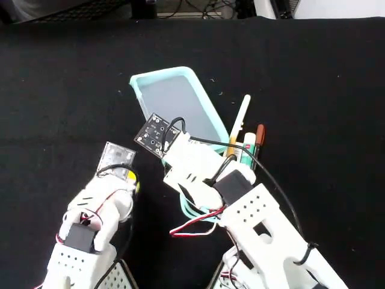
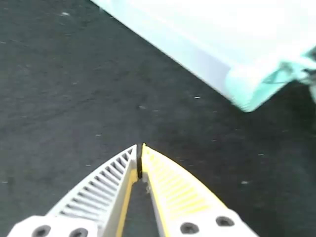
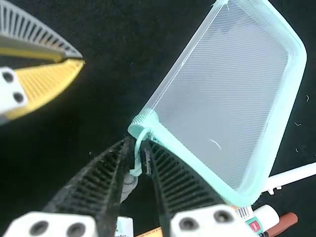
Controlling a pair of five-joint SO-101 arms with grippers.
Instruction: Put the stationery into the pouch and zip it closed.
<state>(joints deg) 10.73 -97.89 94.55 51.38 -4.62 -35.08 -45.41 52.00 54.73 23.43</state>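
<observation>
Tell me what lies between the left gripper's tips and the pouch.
Only bare black table. The left wrist view shows the left gripper, shut, and the pouch apart with nothing between.

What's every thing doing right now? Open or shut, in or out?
pouch: one corner held up, nothing inside; can't tell if zipped.
pens: out of the pouch, lying beside it.
left gripper: jaws shut, holding nothing.
right gripper: jaws shut on the zip pull.
</observation>
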